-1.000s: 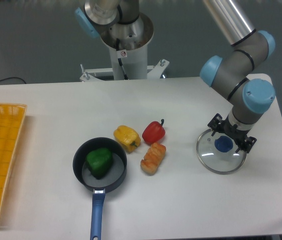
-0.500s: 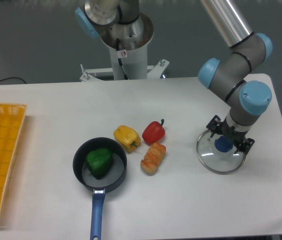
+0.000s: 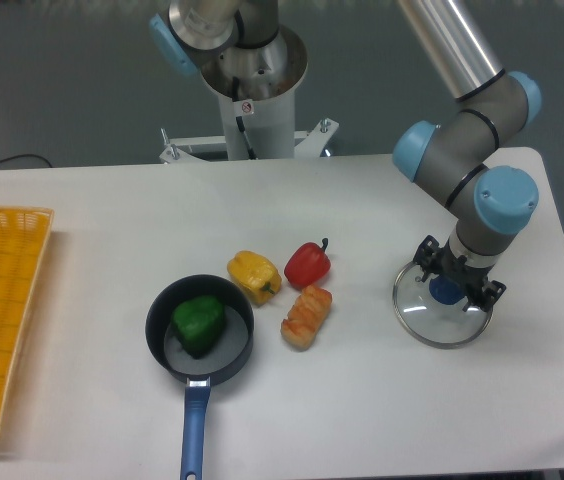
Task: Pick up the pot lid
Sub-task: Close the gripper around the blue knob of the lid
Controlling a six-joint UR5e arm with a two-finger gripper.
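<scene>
Lid [image 3: 424, 319], clear, with blue knob [image 3: 447, 291]: laid at right of the counter [image 3: 142, 190]. Tool [image 3: 459, 273]: fingers held apart over the lid. Pan [image 3: 226, 366], black, blue-handled: set lower left, green pepper [image 3: 198, 325] held within. Red pepper [image 3: 307, 265], yellow pepper [image 3: 253, 274], bread [image 3: 306, 317]: grouped between pan and lid.

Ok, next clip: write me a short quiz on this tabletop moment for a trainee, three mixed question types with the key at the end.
1. Multiple choice: what lies inside the round black pan?
a) a red pepper
b) a green pepper
c) a yellow pepper

2. True or false: the two-finger gripper is open over the round, clear pot lid.

3. Fill in: the pan's long handle and the lid's round knob are both coloured ____.

Key: 1 b; 2 true; 3 blue
</scene>
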